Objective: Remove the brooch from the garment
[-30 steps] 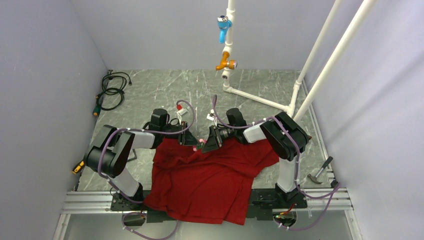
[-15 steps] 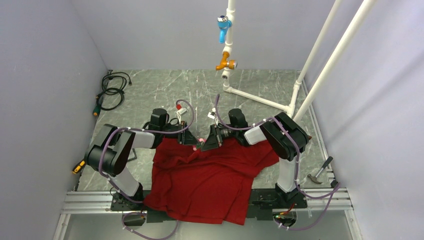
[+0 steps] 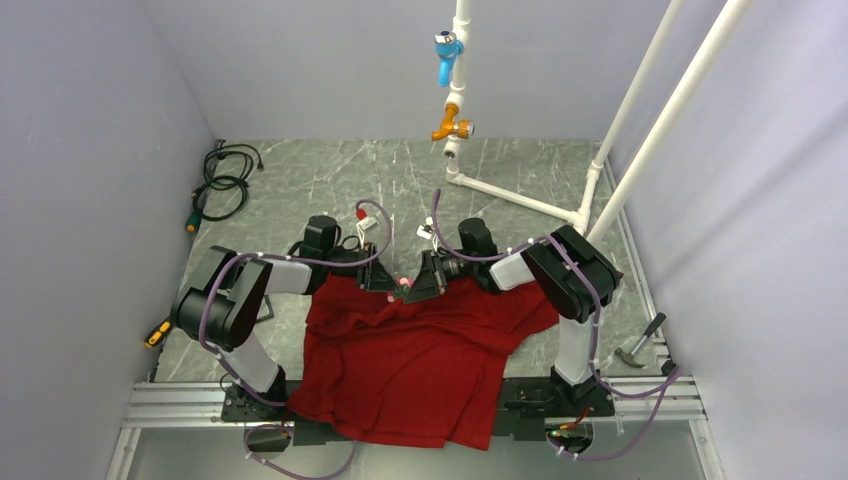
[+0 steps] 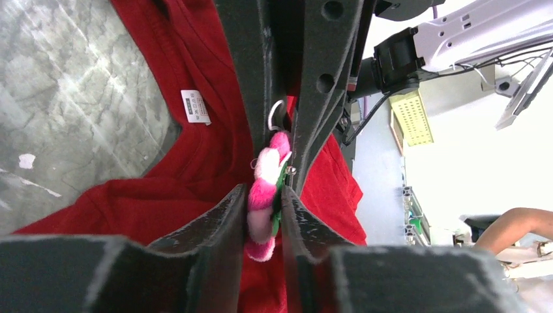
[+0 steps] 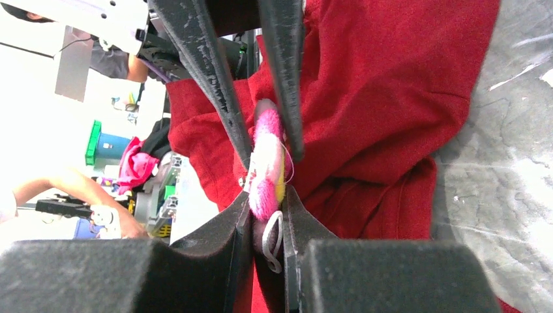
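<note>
The garment, a red T-shirt (image 3: 420, 350), lies rumpled on the table in front of the arm bases. Its white collar label (image 4: 195, 106) shows in the left wrist view. The brooch (image 3: 403, 284) is a fluffy pink and white piece at the shirt's far edge. My left gripper (image 3: 391, 282) is shut on the brooch (image 4: 264, 189) from the left. My right gripper (image 3: 414, 287) is shut on its other end (image 5: 267, 160) from the right, and a white loop (image 5: 272, 238) sits between its fingers (image 5: 238, 222). The two grippers meet tip to tip over the red fabric (image 5: 385, 98).
A white pipe frame (image 3: 520, 198) with a blue tap (image 3: 445, 50) and an orange tap (image 3: 450, 125) stands at the back. A coiled black cable (image 3: 222, 180) lies back left. A hammer (image 3: 640, 340) lies right, a yellow-handled tool (image 3: 155, 333) left.
Both wrists have hardly moved, with both grippers still shut on the brooch. The shirt lies much as before.
</note>
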You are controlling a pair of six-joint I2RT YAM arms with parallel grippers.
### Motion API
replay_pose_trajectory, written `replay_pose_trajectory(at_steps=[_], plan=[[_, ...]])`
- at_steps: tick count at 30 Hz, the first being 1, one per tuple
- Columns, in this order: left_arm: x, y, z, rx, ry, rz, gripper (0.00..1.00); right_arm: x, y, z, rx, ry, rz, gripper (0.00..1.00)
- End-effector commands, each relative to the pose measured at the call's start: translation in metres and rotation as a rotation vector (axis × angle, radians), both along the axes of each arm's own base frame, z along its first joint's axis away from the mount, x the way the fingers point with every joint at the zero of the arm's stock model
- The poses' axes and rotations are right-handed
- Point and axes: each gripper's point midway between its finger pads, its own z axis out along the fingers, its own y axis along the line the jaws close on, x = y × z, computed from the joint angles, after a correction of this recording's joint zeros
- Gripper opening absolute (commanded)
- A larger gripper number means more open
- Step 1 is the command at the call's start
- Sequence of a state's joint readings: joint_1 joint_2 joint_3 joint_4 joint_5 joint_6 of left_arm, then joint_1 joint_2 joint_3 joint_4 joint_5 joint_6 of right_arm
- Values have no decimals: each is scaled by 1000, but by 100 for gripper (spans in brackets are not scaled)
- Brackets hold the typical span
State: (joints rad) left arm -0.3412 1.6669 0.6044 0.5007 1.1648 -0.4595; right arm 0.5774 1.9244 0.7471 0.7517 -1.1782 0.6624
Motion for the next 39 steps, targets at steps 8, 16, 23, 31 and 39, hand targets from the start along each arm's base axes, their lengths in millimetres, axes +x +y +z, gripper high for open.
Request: replay_pose_trajectory(at_steps=[8, 16, 23, 31, 39], plan=[[9, 3, 19, 48, -177, 56, 46, 10, 0, 12, -6, -65, -2, 0], [4, -15, 22, 105, -210, 31, 46, 9, -1, 14, -1, -71, 1, 0], [7, -14, 13, 159, -209, 33, 51, 3, -3, 20, 24, -93, 13, 0], [1, -16, 10, 177, -230, 6, 48, 2, -4, 20, 21, -99, 9, 0], [1, -16, 6, 184, -212, 9, 26, 1, -5, 22, 26, -107, 9, 0]])
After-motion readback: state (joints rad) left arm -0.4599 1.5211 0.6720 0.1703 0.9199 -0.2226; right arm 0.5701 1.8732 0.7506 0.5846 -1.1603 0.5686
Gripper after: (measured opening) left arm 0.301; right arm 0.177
